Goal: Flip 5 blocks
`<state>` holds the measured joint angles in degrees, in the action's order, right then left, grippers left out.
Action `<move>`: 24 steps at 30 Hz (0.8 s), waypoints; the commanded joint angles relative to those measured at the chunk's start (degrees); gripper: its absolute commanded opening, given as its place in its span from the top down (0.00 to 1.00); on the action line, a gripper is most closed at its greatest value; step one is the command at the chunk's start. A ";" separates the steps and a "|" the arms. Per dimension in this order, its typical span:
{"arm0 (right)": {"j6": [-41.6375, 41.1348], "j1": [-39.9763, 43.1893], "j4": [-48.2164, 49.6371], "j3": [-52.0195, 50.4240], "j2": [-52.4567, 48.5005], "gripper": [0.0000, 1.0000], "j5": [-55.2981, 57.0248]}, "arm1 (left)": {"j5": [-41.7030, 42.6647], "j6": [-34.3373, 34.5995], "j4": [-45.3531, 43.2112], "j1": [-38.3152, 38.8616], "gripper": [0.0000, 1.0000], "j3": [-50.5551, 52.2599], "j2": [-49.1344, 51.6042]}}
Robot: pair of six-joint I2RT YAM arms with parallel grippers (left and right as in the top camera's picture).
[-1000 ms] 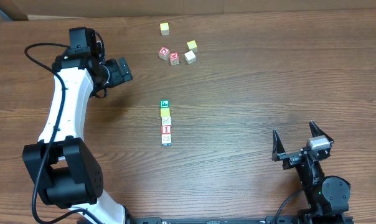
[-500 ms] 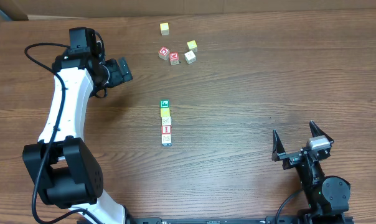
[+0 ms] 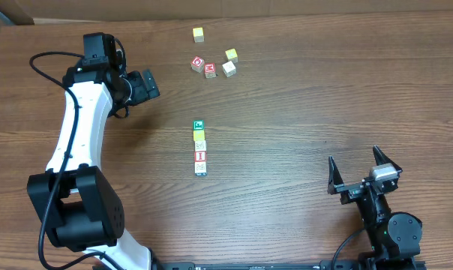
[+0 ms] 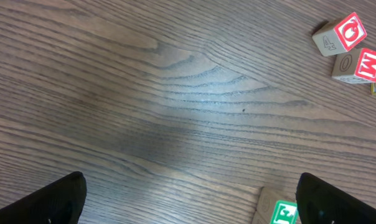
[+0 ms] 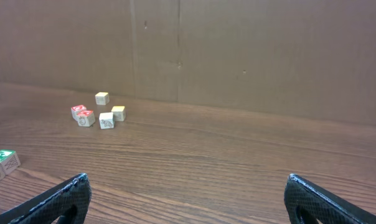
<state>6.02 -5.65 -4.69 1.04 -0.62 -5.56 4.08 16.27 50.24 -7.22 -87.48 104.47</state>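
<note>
Wooden blocks (image 3: 200, 148) in one row, green face endmost; left end effector (image 3: 152, 84), right end effector (image 3: 354, 163) released.

Table (image 3: 301, 97) – dark brown wood grain, mostly matt, with a soft sheen where light pools in the left wrist view. Grain lines look fine and shallow. The five blocks (image 3: 200, 148) look like pale bare wood with printed colour faces. The green block (image 4: 281, 213) shows a smooth print over a raw-looking side. The red-lettered blocks (image 4: 361, 65) are the same pale wood, red print slightly glossy. The left arm (image 3: 73, 135) has a white shell, smooth glossy plastic by the look; its joints and base are matt black. On the right gripper (image 5: 187, 186) the fingers (image 5: 63, 198) are matt black, faintly textured. The back wall (image 5: 250, 50) looks like brown cardboard – dull, creased.
</note>
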 commanded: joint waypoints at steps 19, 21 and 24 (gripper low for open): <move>0.00 0.26 0.33 -0.59 0.46 0.00 -0.11 | -0.04 -0.92 0.13 0.17 0.00 -1.01 -42.99; 0.02 0.26 0.33 -0.59 0.46 0.00 -0.09 | -0.07 -0.92 0.17 0.17 0.00 -1.03 -44.11; 0.00 0.26 0.33 -0.59 0.46 0.00 -0.11 | -0.04 -0.90 1.81 0.17 0.00 -0.87 -44.37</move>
<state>6.00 -5.65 -4.62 1.04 -0.62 -5.58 4.08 16.27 50.83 -7.22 -87.92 59.81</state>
